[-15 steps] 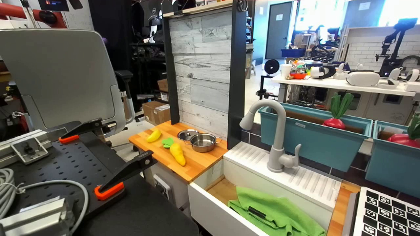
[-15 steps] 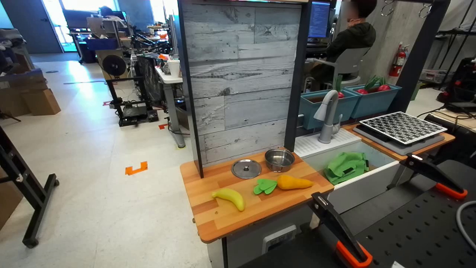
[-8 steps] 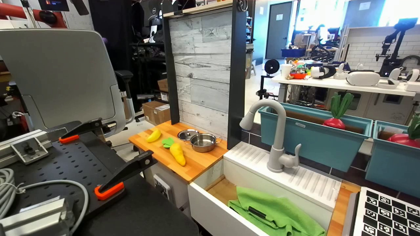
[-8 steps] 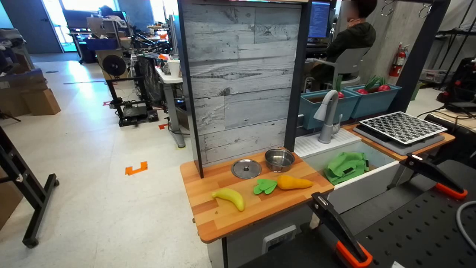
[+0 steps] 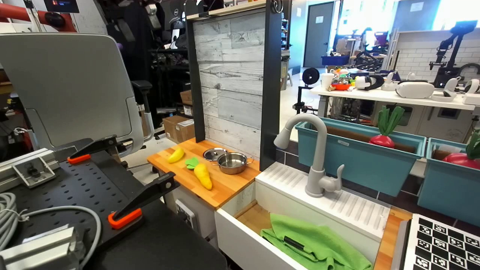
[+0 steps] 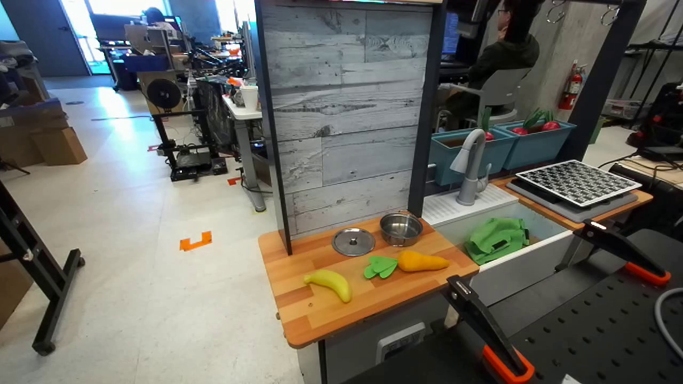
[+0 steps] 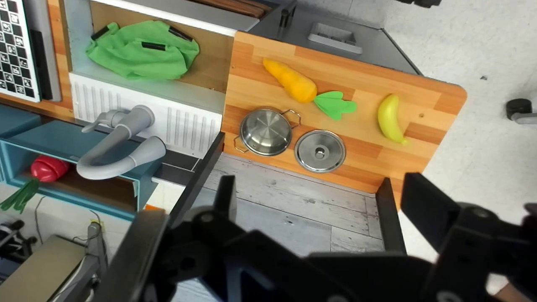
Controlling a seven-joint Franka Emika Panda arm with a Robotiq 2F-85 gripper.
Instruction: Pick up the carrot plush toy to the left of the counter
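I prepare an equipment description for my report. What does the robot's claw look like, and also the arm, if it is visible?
In the wrist view, the claw is mostly black, with two blocky fingers. Some round joint heads look greyish. I can make out no lettering or cable on it. The arm I cannot identify with certainty.

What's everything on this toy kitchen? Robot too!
counter: 1, tan, beside sink
sink: 1, white, beside counter
carrot plush toy: 1, orange and green, on counter
banana: 1, yellow, on counter
pot: 1, silver, on counter
lid: 1, silver, beside pot
cloth: 1, green, in sink
faucet: 1, grey, behind sink
planters: 2, teal, behind faucet
vegetables: 3 seen, red, in planters
board: 1, black and white, past sink
back panel: 1, grey, behind counter
hand: 1, black, open, wrist view
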